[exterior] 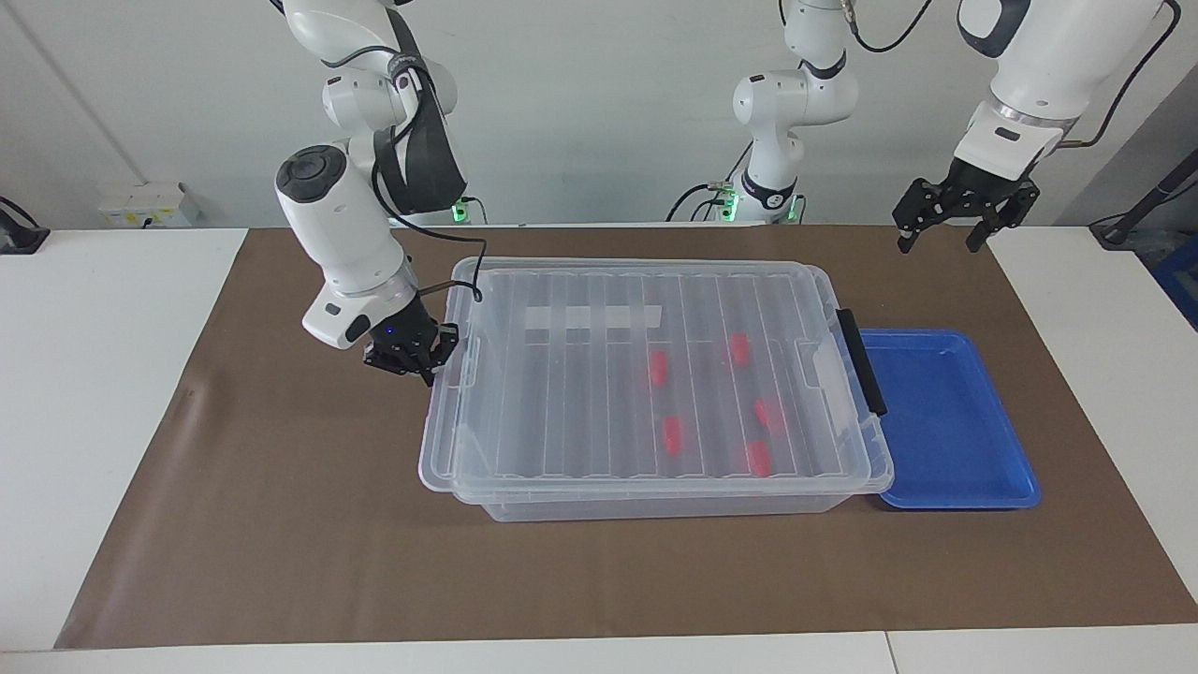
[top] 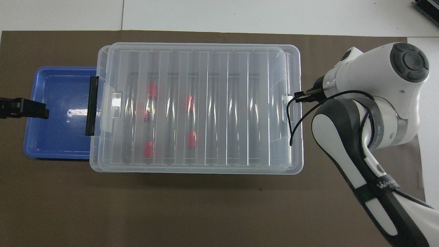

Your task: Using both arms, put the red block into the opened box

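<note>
The box is a large clear bin on the brown mat, and its ribbed clear lid lies almost square over it. Several red blocks lie inside, seen through the lid, toward the left arm's end. My right gripper is shut, its tips against the lid's end tab at the right arm's end of the box. My left gripper hangs open and holds nothing, up in the air over the mat and the blue tray.
A shallow blue tray sits against the box's end with the black handle. The left arm's base stands at the table's edge nearest the robots. White tabletop borders the mat.
</note>
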